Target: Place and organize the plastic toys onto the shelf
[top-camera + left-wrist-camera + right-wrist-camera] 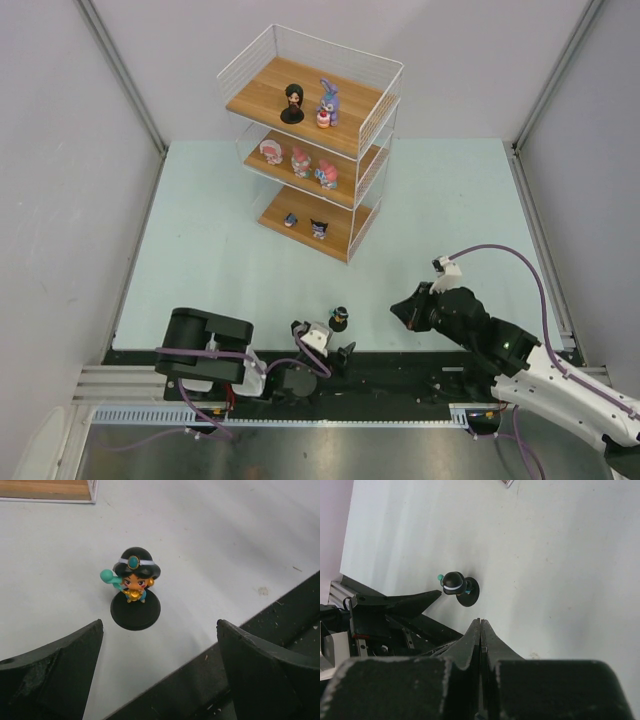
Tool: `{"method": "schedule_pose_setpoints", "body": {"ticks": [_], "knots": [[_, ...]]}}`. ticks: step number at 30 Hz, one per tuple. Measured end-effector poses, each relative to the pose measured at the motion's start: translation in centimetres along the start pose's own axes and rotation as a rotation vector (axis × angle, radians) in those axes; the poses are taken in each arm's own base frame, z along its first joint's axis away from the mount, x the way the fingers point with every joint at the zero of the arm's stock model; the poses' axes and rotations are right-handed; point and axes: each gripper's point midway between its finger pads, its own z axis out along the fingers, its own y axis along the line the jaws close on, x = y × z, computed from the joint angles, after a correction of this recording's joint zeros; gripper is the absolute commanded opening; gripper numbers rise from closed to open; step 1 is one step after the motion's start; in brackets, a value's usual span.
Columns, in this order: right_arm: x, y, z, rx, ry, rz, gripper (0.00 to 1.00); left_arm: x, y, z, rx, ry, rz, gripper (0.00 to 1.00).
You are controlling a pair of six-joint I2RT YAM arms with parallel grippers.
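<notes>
The white wire shelf point(372, 118) with three wooden boards stands at the back of the table. Its top board holds a dark-haired figurine point(292, 103) and the purple-blue bunny point(328, 102). The middle board holds three pink-and-white toys point(301, 160). The bottom board holds two small toys point(319, 228). One dark-haired figurine on a round black base point(339, 319) stands upright on the table near the front edge. It also shows in the left wrist view point(134, 587) and the right wrist view point(456, 586). My left gripper point(325, 338) point(160, 625) is open and empty, just short of it. My right gripper point(405, 312) point(480, 621) is shut and empty, to its right.
A black mounting rail point(400, 375) runs along the table's near edge under both arms. Grey walls close in the left, right and back sides. A corner of the shelf's bottom board point(50, 490) shows at the top left of the left wrist view.
</notes>
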Motion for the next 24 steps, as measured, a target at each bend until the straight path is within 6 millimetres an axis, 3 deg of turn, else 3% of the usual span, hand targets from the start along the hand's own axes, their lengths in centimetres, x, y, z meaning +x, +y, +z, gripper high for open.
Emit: {"method": "schedule_pose_setpoints", "body": {"ticks": [11, 24], "knots": [[0.4, -0.7, 0.5, 0.028, 0.028, -0.013, 0.00, -0.7, 1.3, 1.4, -0.026, -0.008, -0.010, 1.00], [0.5, -1.4, 0.9, 0.057, 0.045, -0.019, 0.00, 1.1, 3.5, 2.5, -0.045, 0.052, 0.085, 0.99]]}}
